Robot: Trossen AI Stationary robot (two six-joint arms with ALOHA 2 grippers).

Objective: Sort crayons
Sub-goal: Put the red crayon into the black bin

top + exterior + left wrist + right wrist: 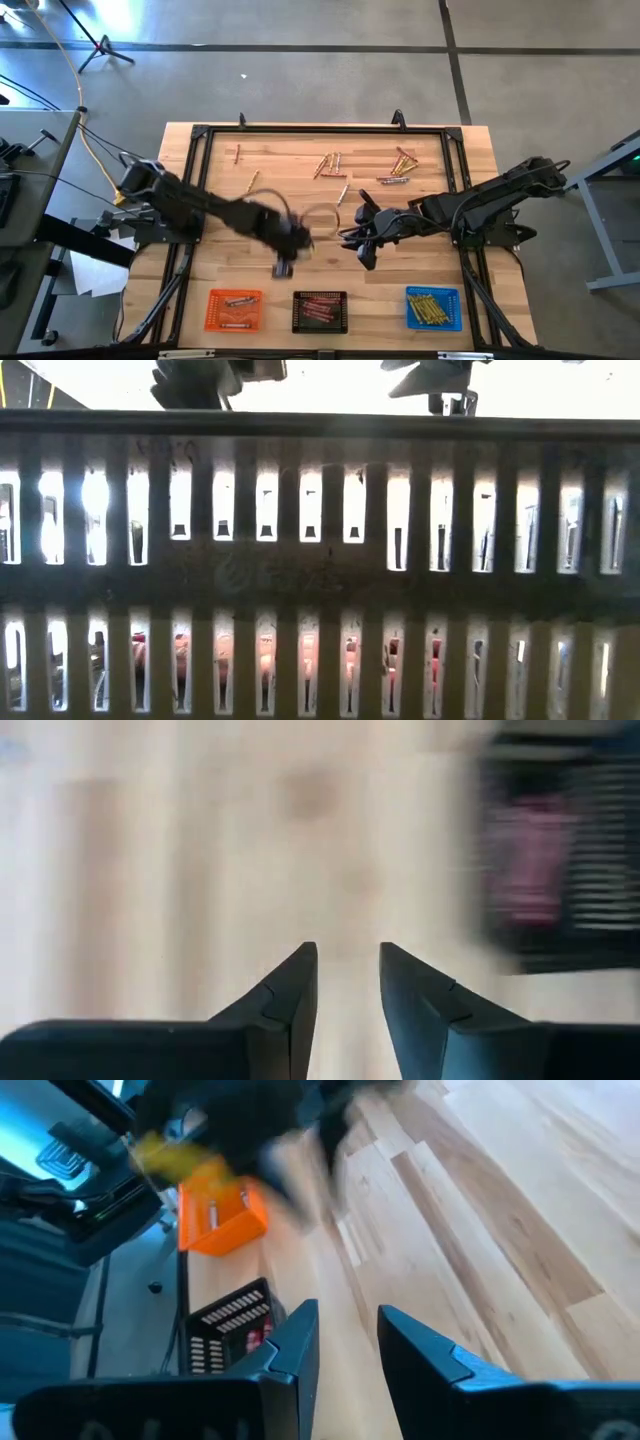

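Bright, even light falls from overhead. The left arm (215,210) is smeared with motion blur; the low view seems backlit, its black tray (320,575) wall nearly silhouetted.

Two dark jointed arms, tapered black fingers (290,1000)

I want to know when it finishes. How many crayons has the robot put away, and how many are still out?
Some are sorted: the orange tray, black tray and blue tray each hold crayons. Nothing is in hand; the left gripper is open and empty above the table just beyond the black tray, and the right gripper carries nothing. Left to do: loose crayons scattered on the far half of the table.
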